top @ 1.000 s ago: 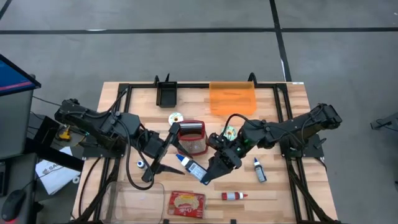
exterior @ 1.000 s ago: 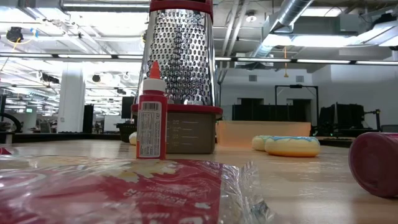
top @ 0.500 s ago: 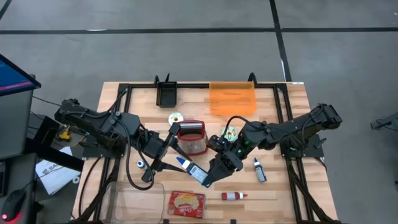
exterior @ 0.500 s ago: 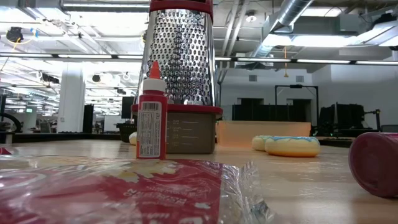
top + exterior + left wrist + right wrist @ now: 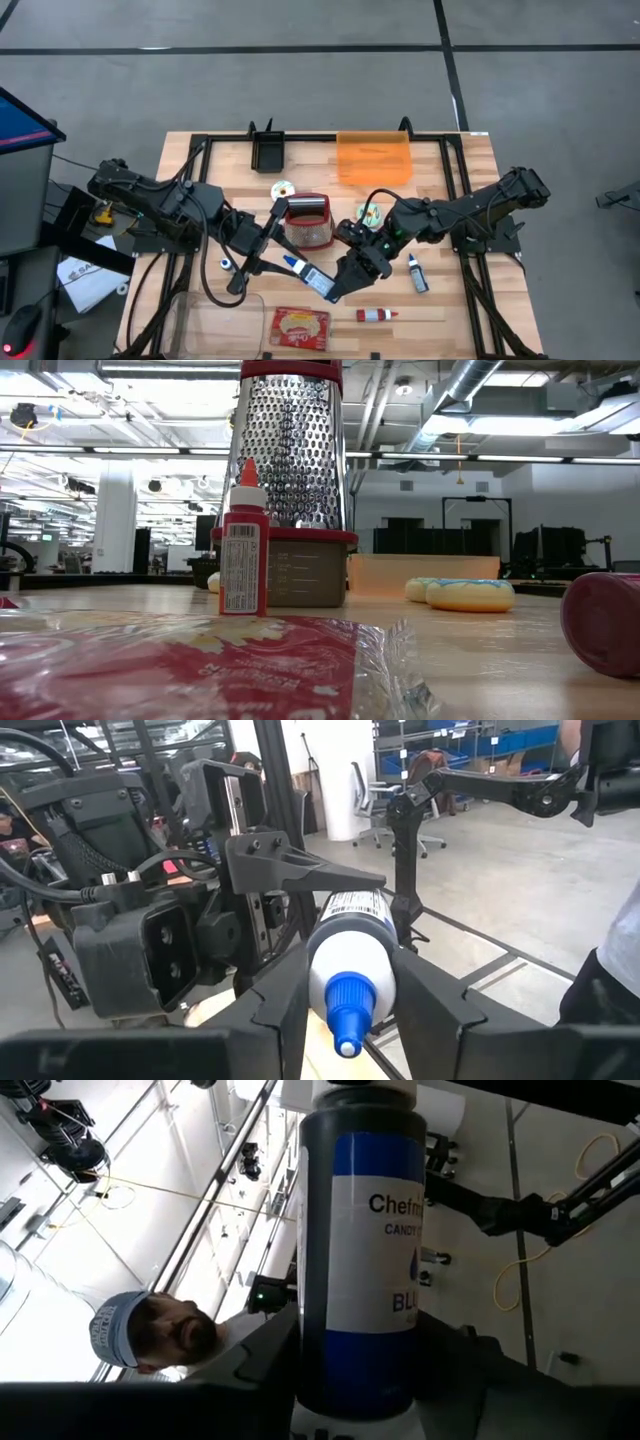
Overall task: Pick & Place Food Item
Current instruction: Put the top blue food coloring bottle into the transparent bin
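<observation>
Both grippers meet over the middle of the tabletop (image 5: pixel 470 150), sharing one blue candy-colour bottle (image 5: pixel 312 274) held up off the wood. Left gripper (image 5: pixel 347 1005) has its fingers pressed against the bottle's shoulder just behind the blue nozzle; right gripper (image 5: pixel 350 1380) has its fingers either side of the bottle's other end, though whether they are gripping or letting go I can't tell. It looks like a handover, the bottle lying roughly level between the two. I'd judge it light and stiff, smooth plastic with a glossy label, so it could twist or slide in a pinch; the straight labelled body is the safer place to hold, not the tapering shoulder. From above, the right gripper covers only the bottle's far end, and the low camera shows neither gripper, though it does show a cheese grater (image 5: pixel 292 480), a small red bottle (image 5: pixel 244 555) and a wrapped red packet (image 5: pixel 190 665) in front. A clear tub (image 5: pixel 215 322) sits at the near left corner, perhaps the destination, though I can't be sure.
</observation>
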`<state>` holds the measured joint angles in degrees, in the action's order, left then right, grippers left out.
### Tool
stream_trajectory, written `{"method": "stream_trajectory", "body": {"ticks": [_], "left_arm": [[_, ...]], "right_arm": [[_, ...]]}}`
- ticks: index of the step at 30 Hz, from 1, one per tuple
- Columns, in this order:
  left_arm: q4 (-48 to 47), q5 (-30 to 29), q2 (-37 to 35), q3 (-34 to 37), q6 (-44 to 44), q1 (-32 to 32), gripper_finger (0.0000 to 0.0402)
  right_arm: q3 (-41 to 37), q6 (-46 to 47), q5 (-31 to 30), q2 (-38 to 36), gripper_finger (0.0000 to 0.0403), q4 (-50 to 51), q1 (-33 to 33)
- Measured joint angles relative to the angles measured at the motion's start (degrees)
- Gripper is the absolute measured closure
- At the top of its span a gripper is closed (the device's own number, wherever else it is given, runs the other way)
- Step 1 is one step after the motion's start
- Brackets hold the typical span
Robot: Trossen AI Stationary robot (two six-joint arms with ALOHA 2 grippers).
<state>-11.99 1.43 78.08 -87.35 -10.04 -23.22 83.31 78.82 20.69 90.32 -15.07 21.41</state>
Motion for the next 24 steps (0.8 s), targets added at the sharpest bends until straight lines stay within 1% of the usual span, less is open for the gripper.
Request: {"method": "stream_trajectory", "body": {"ticks": [4,8,13,17,19,21,24], "left_arm": [[-1.03,-1.00,-0.31,0.02,-0.02,0.02,0.0289],[-4.40,-3.48,-2.25,0.02,-0.50,0.02,0.0289],[-8.11,-8.23,-6.40,0.04,-1.70,0.02,0.0289],[-14.49,-13.38,-10.12,0.02,-1.39,0.01,0.0289],[-20.29,-15.20,-11.80,0.02,1.58,-0.29,0.0289],[-27.38,-15.65,-13.42,0.02,6.64,-0.75,0.0290],[-37.16,-15.65,-14.85,0.02,15.66,-2.97,0.0290]], "right_arm": [[0.00,-0.98,-0.20,-0.02,0.0204,0.16,0.05],[0.00,-1.44,-0.10,-0.04,0.0174,3.53,0.05],[0.00,-1.45,0.55,-0.05,0.0164,9.17,0.52],[0.00,-1.46,0.70,-0.25,0.0163,17.58,1.49],[0.00,-1.44,0.70,-0.39,0.0163,23.29,2.44],[-0.03,-1.19,0.55,-0.39,0.0163,28.46,3.61],[-0.04,0.00,-1.21,-0.39,0.0163,31.17,5.35]]}}
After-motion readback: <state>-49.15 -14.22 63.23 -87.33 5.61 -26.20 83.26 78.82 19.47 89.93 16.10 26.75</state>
